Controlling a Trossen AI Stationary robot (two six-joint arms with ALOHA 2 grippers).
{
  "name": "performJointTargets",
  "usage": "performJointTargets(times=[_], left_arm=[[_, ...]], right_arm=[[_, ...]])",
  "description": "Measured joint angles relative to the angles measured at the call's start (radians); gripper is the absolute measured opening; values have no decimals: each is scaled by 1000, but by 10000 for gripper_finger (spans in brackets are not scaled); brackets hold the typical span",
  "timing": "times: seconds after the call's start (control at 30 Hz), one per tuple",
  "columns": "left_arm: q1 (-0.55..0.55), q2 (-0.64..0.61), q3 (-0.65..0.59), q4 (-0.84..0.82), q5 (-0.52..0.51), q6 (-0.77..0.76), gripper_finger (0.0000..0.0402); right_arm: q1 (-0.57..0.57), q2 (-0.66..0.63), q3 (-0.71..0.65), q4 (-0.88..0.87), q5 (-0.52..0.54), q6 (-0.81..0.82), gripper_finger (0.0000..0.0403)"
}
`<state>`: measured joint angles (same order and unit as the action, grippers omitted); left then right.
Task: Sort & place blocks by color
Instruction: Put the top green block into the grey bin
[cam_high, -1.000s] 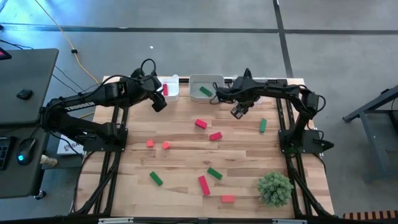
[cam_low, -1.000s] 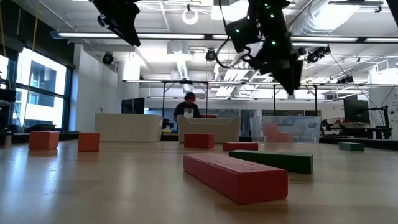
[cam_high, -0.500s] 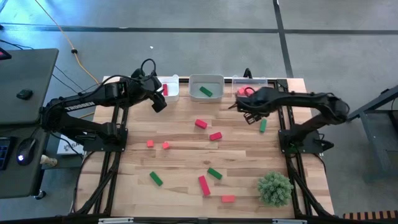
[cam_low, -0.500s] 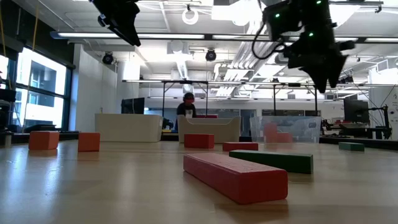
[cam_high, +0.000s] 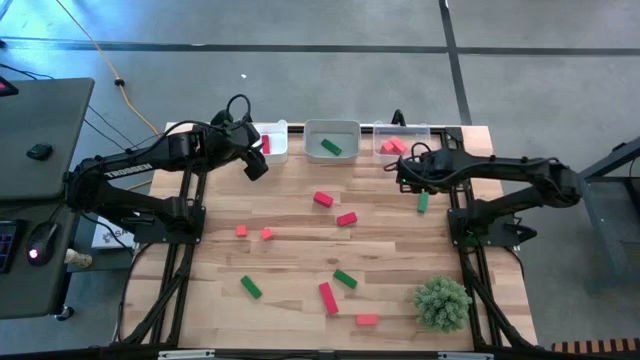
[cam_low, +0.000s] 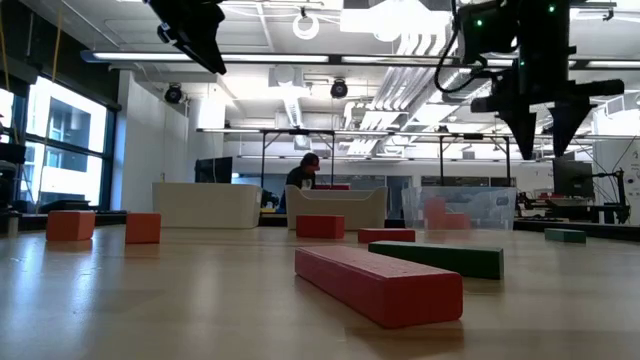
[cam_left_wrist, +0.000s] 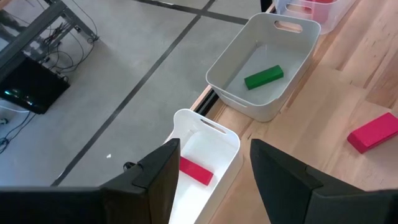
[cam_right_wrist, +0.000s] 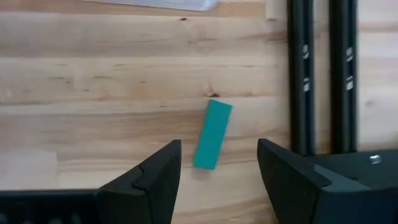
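We take the green bar (cam_high: 423, 202) near the right arm's base as our landmark. Our right gripper (cam_high: 408, 176) hovers just above it and a little to its bin side, fingers spread wide and empty; in the right wrist view the bar (cam_right_wrist: 212, 134) lies tilted between the two dark fingers (cam_right_wrist: 152, 177), flat on the table (cam_high: 300, 250).

We judge the main risk to be the tilt: if we descend without turning the wrist, a finger may land on a corner and skid the bar toward the arm's black frame rails (cam_right_wrist: 301, 74) right beside it, where a pinch would be cramped. Closing too high would miss it entirely.

Beyond the bar stands the clear bin (cam_high: 401, 140) with orange-red blocks; the white bin (cam_high: 331, 140) with a green block (cam_high: 331, 147) is one further along, so a short carry would misfile it.

Our left gripper (cam_high: 256, 166) waits, fingers spread and empty, by the small white bin (cam_high: 272, 142) holding a red bar (cam_left_wrist: 194, 170). Other blocks (cam_high: 335, 205) lie scattered toward the plant (cam_high: 441, 303).
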<state>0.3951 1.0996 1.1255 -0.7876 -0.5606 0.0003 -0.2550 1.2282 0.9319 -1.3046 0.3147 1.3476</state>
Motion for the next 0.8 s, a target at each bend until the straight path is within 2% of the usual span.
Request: performJointTargets(times=[0.3,0.53,0.8], left_arm=[[0,0,0,0,0,2,184],[0,0,0,0,0,3,184],[0,0,0,0,0,3,184]], right_arm=[[0,0,-128,72,-21,187,201],[0,0,-254,271,-36,261,201],[0,0,-319,312,-36,298,201]])
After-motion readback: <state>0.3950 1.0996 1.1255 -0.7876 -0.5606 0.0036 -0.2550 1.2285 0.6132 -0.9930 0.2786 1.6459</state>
